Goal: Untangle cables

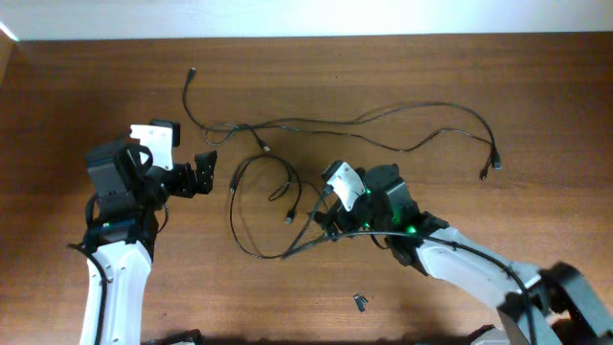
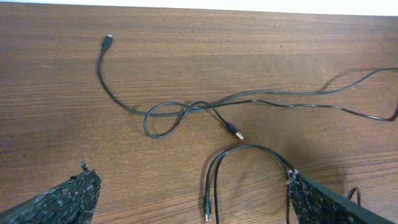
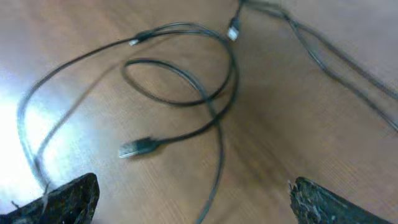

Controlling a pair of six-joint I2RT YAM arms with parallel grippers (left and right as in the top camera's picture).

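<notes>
Thin black plug-ended cables (image 2: 193, 106), crossed and looped mid brown wooden table (image 1: 536, 96); left gripper (image 1: 209, 171) and right gripper (image 1: 322, 213) both wide open, empty; step judged approach; next calls for pinching 1 strand beside the crossing.

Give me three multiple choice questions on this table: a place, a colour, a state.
1. The small loose piece lies: A apart from the cables, near the right arm; B inside a loop; C touching a plug.
2. The cables are: A white; B red; C black.
3. The left gripper and right gripper are: A both shut; B both open; C one shut.
Answers: A, overhead it sits alone by the right arm; C, every cord is black; B, each wrist view shows jaws wide apart.
</notes>
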